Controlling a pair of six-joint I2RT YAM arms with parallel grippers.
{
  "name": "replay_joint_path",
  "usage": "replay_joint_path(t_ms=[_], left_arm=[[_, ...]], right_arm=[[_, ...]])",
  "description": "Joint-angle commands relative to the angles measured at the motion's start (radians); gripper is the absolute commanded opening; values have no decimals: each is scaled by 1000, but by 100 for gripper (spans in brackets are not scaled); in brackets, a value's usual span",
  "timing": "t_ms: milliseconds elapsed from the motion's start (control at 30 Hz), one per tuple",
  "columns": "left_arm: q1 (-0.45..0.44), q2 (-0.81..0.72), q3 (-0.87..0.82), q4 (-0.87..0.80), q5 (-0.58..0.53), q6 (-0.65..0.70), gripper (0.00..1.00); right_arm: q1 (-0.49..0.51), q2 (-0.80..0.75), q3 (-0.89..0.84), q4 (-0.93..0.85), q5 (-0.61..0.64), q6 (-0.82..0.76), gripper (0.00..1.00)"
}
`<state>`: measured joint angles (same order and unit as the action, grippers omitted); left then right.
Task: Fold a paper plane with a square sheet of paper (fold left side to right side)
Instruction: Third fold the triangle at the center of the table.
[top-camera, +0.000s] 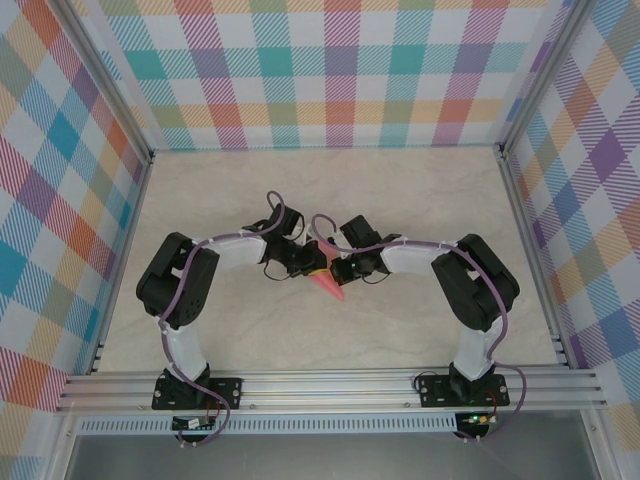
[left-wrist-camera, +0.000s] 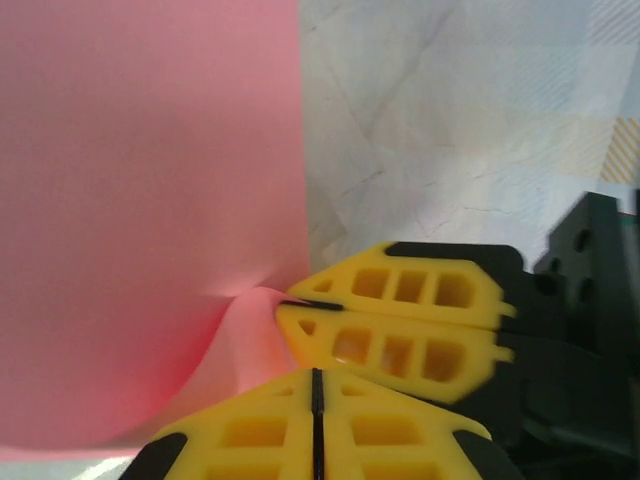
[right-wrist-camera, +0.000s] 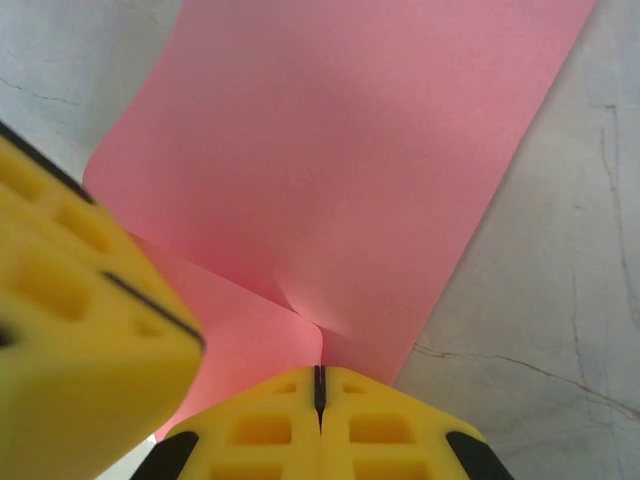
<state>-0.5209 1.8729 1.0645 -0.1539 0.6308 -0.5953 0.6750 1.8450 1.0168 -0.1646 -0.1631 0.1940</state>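
The pink paper (top-camera: 328, 287) is at the middle of the table (top-camera: 200, 210), where the two arms meet. The right jaws are clamped on its edge, puckering the paper (left-wrist-camera: 130, 200) at the pinch. The left jaws are pressed together right beside them, touching the paper (right-wrist-camera: 350, 170); I cannot tell whether they grip it. From above it shows as a narrow strip, its long axis running from the jaws toward the near edge, slightly right.
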Motion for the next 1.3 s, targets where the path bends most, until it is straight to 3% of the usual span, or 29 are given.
replay_joint_path(t_ms=[0, 500, 700, 900, 1000, 1167, 1267], left_arm=[[-9, 30, -4, -5, -34, -11, 8], [-10, 40, -84, -16, -112, 8, 7], [-10, 52, -112, -10, -130, 8, 7], [-10, 58, -118, -3, -140, 3, 6], [-10, 60, -118, -3, -140, 4, 6], [-9, 58, -118, -7, -141, 6, 6], [-10, 60, -116, -4, -141, 6, 6]], right_arm=[[18, 63, -18, -97, 17, -24, 0], [18, 70, 5, -98, -3, -19, 0], [-15, -14, 85, -132, -56, 11, 17], [-41, -119, 131, -233, -17, -2, 34], [-40, -152, 86, -242, -92, 16, 35], [-35, -129, -5, -170, -377, 120, 27], [-22, -87, -12, -155, -423, 150, 24]])
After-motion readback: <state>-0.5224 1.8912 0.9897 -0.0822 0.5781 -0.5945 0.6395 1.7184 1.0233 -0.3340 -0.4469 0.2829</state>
